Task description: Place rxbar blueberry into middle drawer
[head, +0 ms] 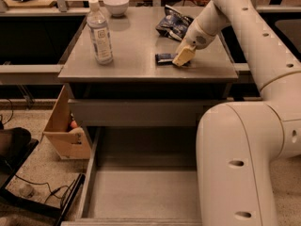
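The rxbar blueberry (164, 58), a small dark flat bar, lies on the grey cabinet top (136, 55) near its front right. My gripper (183, 56) is down on the cabinet top at the bar's right end, touching or overlapping it. The arm reaches in from the upper right. The middle drawer (141, 192) is pulled out below the cabinet front, a wide grey tray with low side walls and nothing in it. My arm's large white body hides the drawer's right part.
A clear water bottle (99, 32) stands at the left of the cabinet top. A white bowl (116, 4) sits at the back. A blue-and-white snack bag (173, 22) lies behind the gripper. A cardboard box (63, 126) stands on the floor to the left of the drawer.
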Controlling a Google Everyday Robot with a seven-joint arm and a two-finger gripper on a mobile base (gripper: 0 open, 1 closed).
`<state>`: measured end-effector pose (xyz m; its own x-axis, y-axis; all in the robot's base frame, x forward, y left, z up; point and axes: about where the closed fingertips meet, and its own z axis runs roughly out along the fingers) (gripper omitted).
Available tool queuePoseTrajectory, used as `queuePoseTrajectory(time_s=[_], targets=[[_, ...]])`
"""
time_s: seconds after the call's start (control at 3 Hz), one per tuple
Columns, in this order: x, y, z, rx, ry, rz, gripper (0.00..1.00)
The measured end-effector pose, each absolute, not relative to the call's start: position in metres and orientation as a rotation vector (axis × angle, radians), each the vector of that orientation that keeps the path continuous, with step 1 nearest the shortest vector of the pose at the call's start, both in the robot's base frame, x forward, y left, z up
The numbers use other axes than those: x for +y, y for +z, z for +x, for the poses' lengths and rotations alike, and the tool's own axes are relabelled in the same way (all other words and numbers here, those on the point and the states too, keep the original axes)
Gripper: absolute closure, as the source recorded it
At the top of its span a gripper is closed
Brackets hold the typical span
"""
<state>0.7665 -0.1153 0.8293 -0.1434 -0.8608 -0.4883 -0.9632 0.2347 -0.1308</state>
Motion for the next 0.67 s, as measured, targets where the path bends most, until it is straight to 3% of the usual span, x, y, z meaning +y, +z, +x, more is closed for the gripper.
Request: queuePoseTrajectory(time_s=[0.67], targets=[[-0.118,0.856,0.762,2.055,0.221,-1.649,1.00]])
